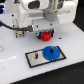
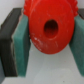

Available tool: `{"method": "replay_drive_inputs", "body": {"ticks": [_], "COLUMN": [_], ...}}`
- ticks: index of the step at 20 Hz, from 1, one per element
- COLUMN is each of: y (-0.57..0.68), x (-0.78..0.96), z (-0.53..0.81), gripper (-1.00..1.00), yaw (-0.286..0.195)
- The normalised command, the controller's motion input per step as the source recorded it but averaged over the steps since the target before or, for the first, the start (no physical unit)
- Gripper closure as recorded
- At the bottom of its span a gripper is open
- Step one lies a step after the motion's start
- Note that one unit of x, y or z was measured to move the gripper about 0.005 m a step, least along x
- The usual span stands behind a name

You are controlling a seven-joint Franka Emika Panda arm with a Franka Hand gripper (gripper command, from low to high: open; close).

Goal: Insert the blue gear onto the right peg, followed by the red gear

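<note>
Looking at the exterior view, you have a white table [image 1: 12, 60] filling the scene, with the white Panda arm [image 1: 35, 12] over its far half, around twelve o'clock from the plate.

Grey, black-framed plate [image 1: 37, 59]: lying flat on the table near the view's middle, below the arm.

Blue gear [image 1: 51, 52]: lying flat on the plate's end toward the exterior view's right. The right peg is visible to you; its dark top shows in the gear's centre hole. A thin dark pin [image 1: 37, 56] stands on the plate's other end, at about nine o'clock from the blue gear.

Red gear [image 1: 46, 35]: held up off the table in the gripper [image 1: 46, 34], at roughly twelve o'clock from the blue gear and apart from it.

Wrist view confirms the hold: the red gear [image 2: 48, 29] sits between the teal pads [image 2: 21, 47], one at nine o'clock and one at three o'clock of the gear, both pressed against its rim. Its centre hole faces you, dark and unobstructed.
</note>
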Motion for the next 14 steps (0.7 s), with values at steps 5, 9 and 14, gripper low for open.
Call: {"method": "replay_drive_inputs", "body": {"ticks": [5, 9, 14], "y": [-0.04, -0.20, -0.20], "x": [0.30, 0.53, 0.65], "z": [0.47, 0.43, 0.42], "gripper": [1.00, 1.00, 1.00], "yaw": [0.000, 0.000, 0.000]}}
